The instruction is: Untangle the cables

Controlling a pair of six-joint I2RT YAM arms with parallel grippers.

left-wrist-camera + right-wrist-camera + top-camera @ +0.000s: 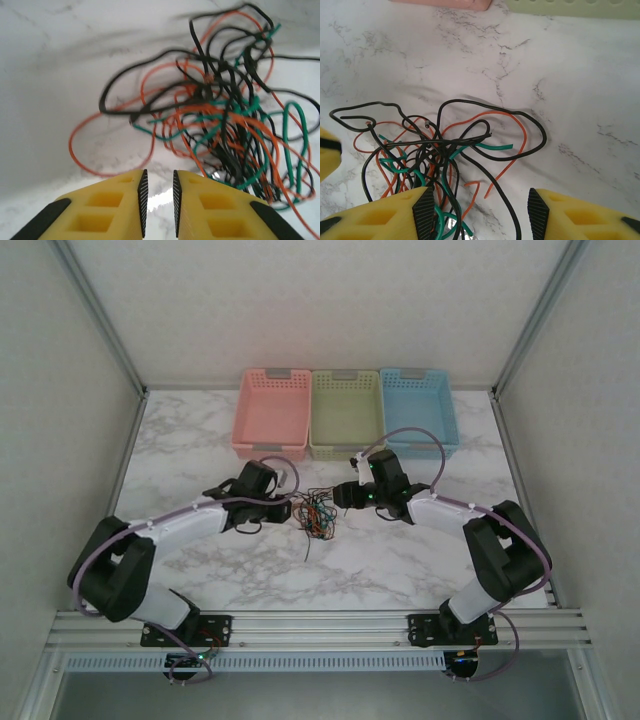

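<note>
The cables (318, 512) are a tangled bunch of thin red, green and black wires lying on the marble table between the two arms. My left gripper (285, 502) sits just left of the bunch. In the left wrist view its yellow fingers (159, 195) stand a narrow gap apart with only bare marble between the pads, and the cables (225, 120) lie ahead and to the right. My right gripper (345, 495) is at the bunch's right side. It is partly open (482, 212) low over the cables (435, 150), with black and green strands passing between its pads.
Three baskets stand in a row at the back of the table: pink (270, 415), green (346, 412) and blue (420, 410). White walls with metal posts close in the left and right sides. A metal rail runs along the near edge (320, 625).
</note>
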